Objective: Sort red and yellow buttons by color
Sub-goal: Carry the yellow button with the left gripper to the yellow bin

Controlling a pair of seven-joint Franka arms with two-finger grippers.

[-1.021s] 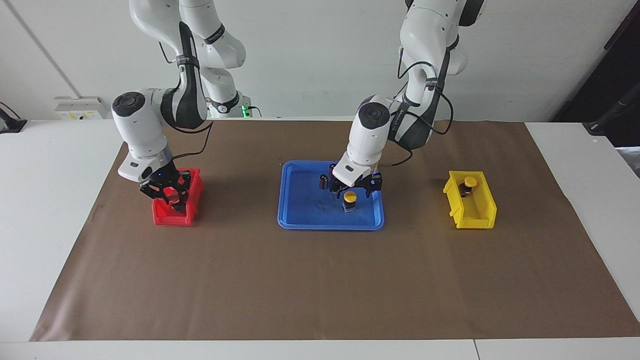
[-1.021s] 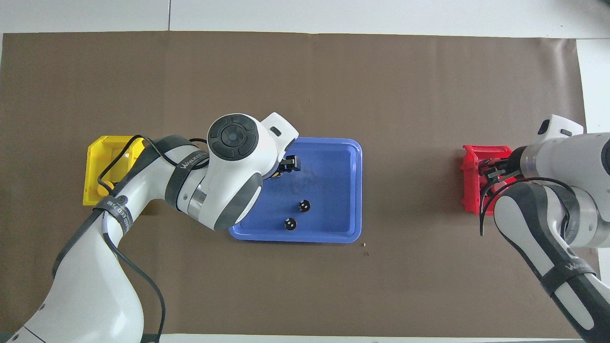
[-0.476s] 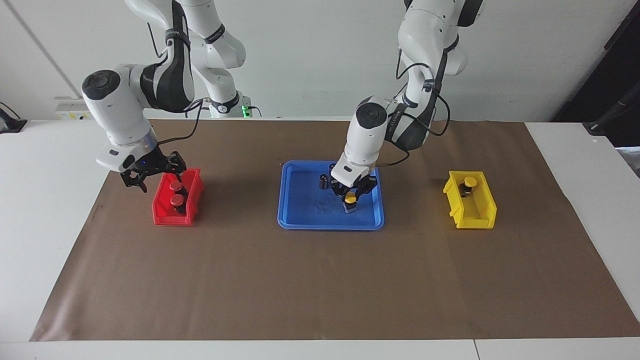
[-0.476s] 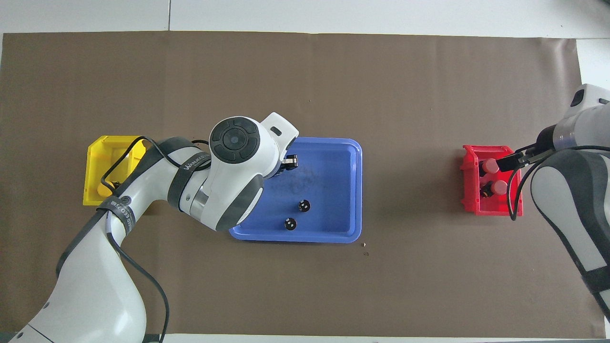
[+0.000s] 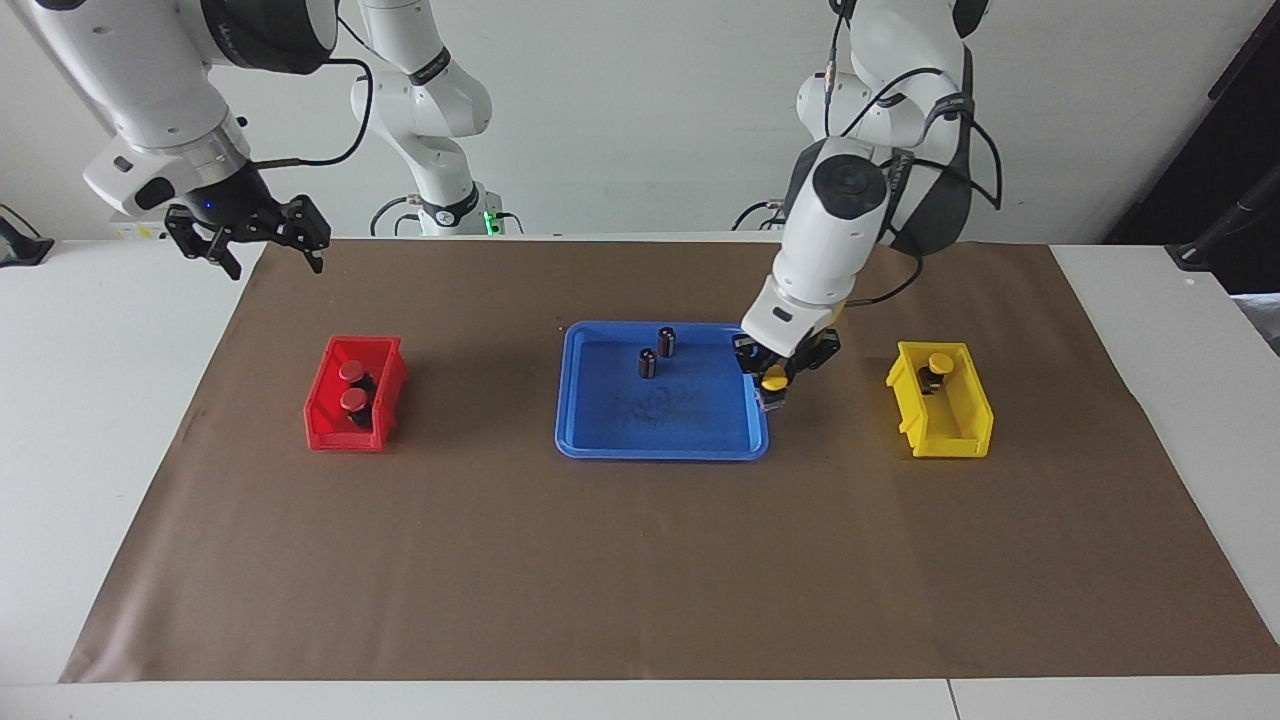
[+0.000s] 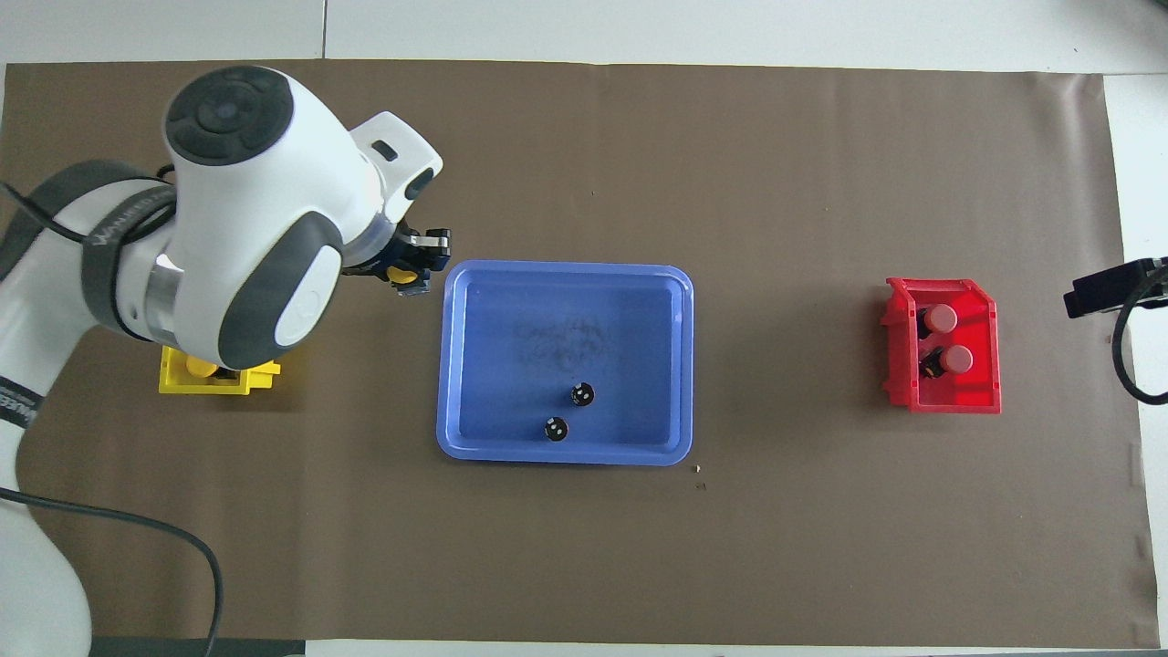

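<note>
Facing view shows you 2 red buttons [image 5: 351, 385] in the red bin [image 5: 325, 428] and 1 yellow button [image 5: 939, 362] in the yellow bin [image 5: 960, 435]. The left claw [image 5: 778, 376] grips the last yellow button [image 5: 773, 381] (over the blue tray [image 5: 600, 445] edge); the right claw [image 5: 246, 236] hangs wide over the counter [image 5: 640, 560], waiting.

Blue tray [image 5: 590, 440], brown paper [image 5: 640, 560]

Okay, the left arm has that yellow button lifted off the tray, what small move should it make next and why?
Probably carry it sideways toward the yellow bin. The left end effector holds the yellow button over the blue tray edge, the bin already holds one yellow button, and both red buttons are binned.
</note>
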